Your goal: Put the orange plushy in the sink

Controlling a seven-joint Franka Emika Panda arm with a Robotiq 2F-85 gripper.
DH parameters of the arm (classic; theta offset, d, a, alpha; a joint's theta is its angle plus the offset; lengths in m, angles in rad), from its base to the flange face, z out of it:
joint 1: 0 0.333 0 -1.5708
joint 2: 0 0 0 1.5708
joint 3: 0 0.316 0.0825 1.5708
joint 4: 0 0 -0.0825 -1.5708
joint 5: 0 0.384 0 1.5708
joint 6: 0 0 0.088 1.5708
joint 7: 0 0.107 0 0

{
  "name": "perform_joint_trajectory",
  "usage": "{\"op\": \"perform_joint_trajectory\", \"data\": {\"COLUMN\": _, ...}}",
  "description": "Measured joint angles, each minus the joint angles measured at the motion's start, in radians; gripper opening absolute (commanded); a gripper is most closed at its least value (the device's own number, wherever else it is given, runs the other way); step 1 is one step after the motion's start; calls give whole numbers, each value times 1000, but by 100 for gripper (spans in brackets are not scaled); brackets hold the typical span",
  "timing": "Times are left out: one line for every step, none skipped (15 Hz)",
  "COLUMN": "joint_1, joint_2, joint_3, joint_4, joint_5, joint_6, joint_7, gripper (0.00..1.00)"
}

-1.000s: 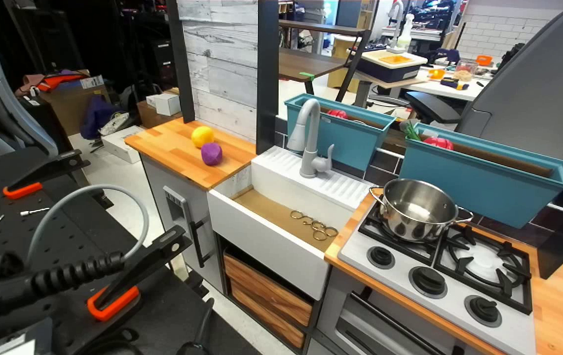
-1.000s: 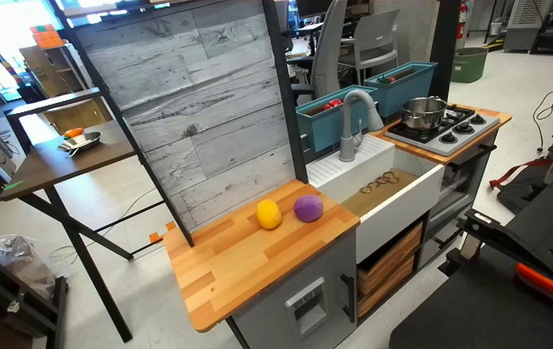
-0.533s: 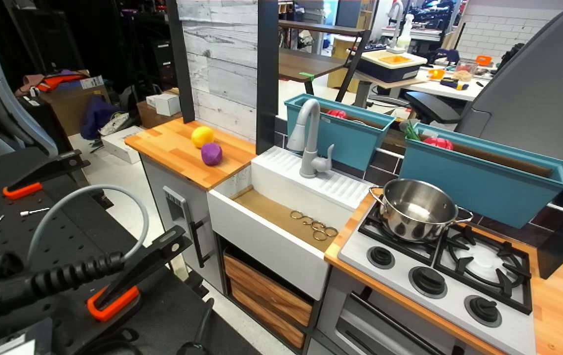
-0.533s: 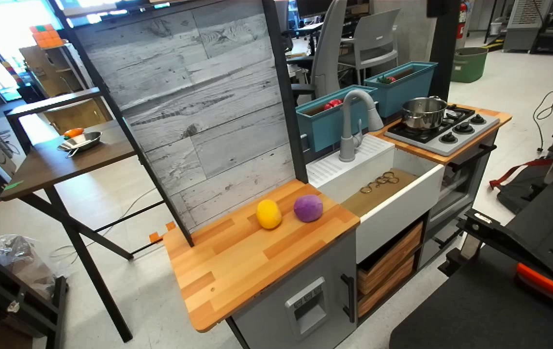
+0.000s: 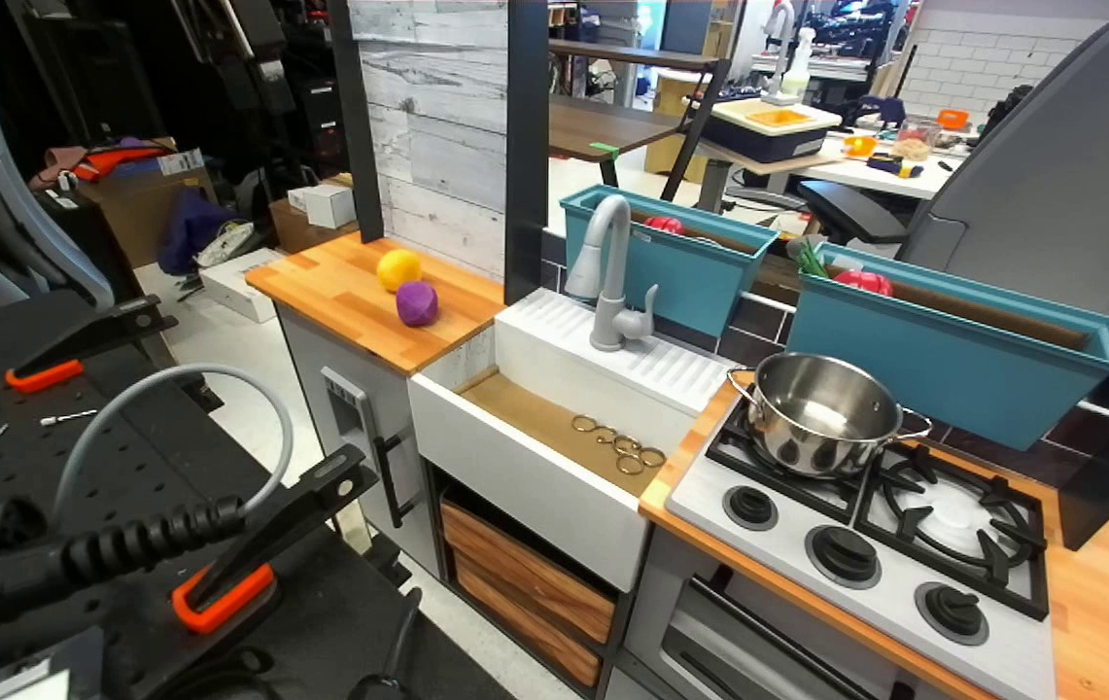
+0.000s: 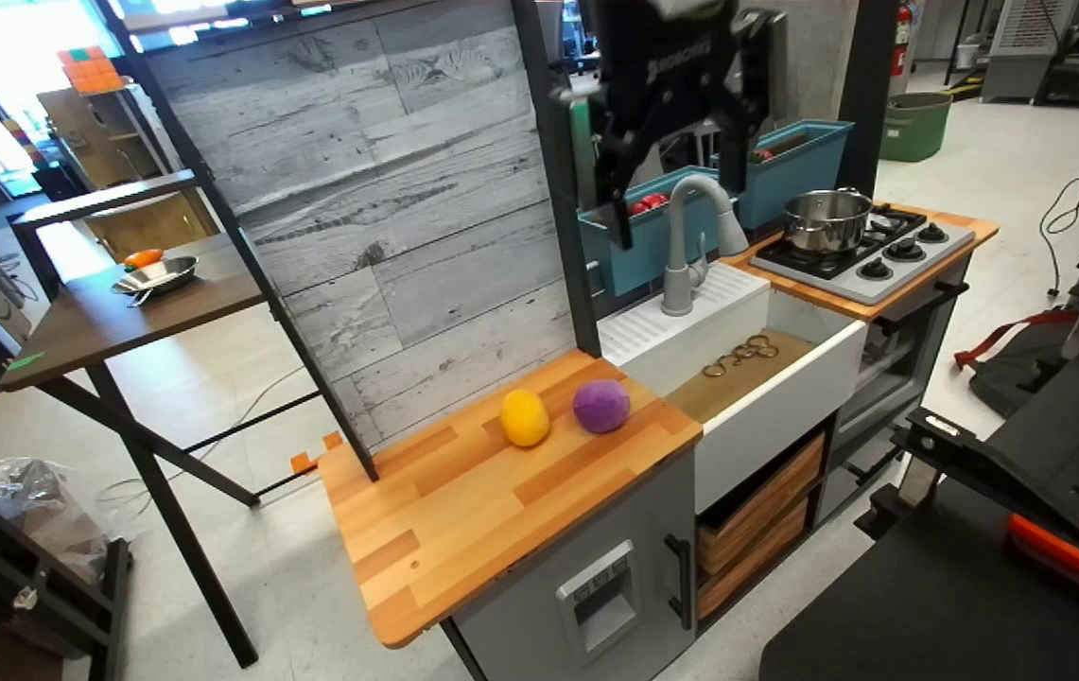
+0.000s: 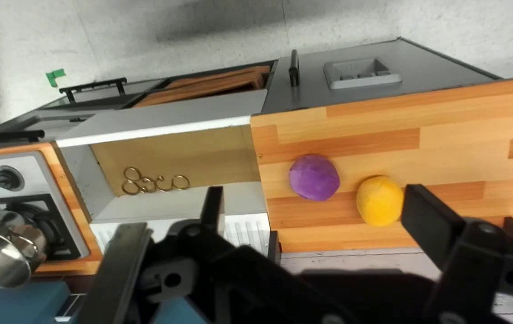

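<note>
Your pincer (image 6: 681, 210) hangs higher than the counter (image 6: 463, 520), jaws spread wide. The orange plushy (image 6: 525, 418) rests on that counter, just beside the purple toy (image 6: 601, 407), a gap between them. The adjoining sink (image 6: 778, 426) holds several metal rings (image 5: 625, 444).

In both exterior views you have the countertop (image 6: 463, 534) left of the sink (image 6: 775, 426), the stove (image 6: 908, 270) right; on the countertop lies the plushy (image 6: 525, 418), the other toy (image 6: 601, 407) just beside it, nearer the sink; rings (image 6: 742, 355) lie in the sink; the pot (image 6: 823, 234) stands on the stove; two bins (image 6: 638, 260) behind.
</note>
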Motion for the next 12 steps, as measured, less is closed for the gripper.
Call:
{"op": "perform_joint_trajectory", "data": {"joint_1": 42, "joint_2": 60, "joint_3": -29, "joint_4": 43, "joint_5": -67, "joint_6": 18, "joint_7": 64, "gripper": 100}}
{"op": "perform_joint_trajectory", "data": {"joint_1": 89, "joint_2": 118, "joint_3": -67, "joint_4": 91, "joint_5": -137, "joint_6": 28, "joint_7": 126, "gripper": 100}}
{"op": "perform_joint_trajectory", "data": {"joint_1": 136, "joint_2": 173, "joint_3": -108, "joint_4": 142, "joint_5": -198, "joint_6": 32, "joint_7": 182, "gripper": 100}}
{"op": "perform_joint_trajectory", "data": {"joint_1": 177, "joint_2": 229, "joint_3": -146, "joint_4": 198, "joint_5": -243, "joint_6": 32, "joint_7": 231, "gripper": 100}}
{"op": "perform_joint_trajectory", "data": {"joint_1": 208, "joint_2": 280, "joint_3": -176, "joint_4": 253, "joint_5": -272, "joint_6": 32, "joint_7": 269, "gripper": 100}}
{"op": "perform_joint_trajectory", "data": {"joint_1": 230, "joint_2": 332, "joint_3": -198, "joint_4": 312, "joint_5": -278, "joint_6": 32, "joint_7": 297, "gripper": 100}}
{"op": "perform_joint_trajectory", "data": {"joint_1": 240, "joint_2": 382, "joint_3": -211, "joint_4": 368, "joint_5": -276, "joint_6": 31, "joint_7": 316, "gripper": 100}}
{"op": "perform_joint_trajectory", "data": {"joint_1": 243, "joint_2": 429, "joint_3": -217, "joint_4": 421, "joint_5": -268, "joint_6": 31, "joint_7": 328, "gripper": 100}}
{"op": "perform_joint_trajectory", "data": {"joint_1": 243, "joint_2": 475, "joint_3": -219, "joint_4": 471, "joint_5": -250, "joint_6": 31, "joint_7": 335, "gripper": 100}}
{"op": "perform_joint_trajectory", "data": {"joint_1": 243, "joint_2": 518, "joint_3": -219, "joint_4": 517, "joint_5": -222, "joint_6": 30, "joint_7": 336, "gripper": 100}}
{"op": "perform_joint_trajectory", "data": {"joint_1": 244, "joint_2": 557, "joint_3": -218, "joint_4": 559, "joint_5": -190, "joint_6": 30, "joint_7": 337, "gripper": 100}}
{"op": "perform_joint_trajectory", "data": {"joint_1": 245, "joint_2": 594, "joint_3": -218, "joint_4": 599, "joint_5": -155, "joint_6": 30, "joint_7": 336, "gripper": 100}}
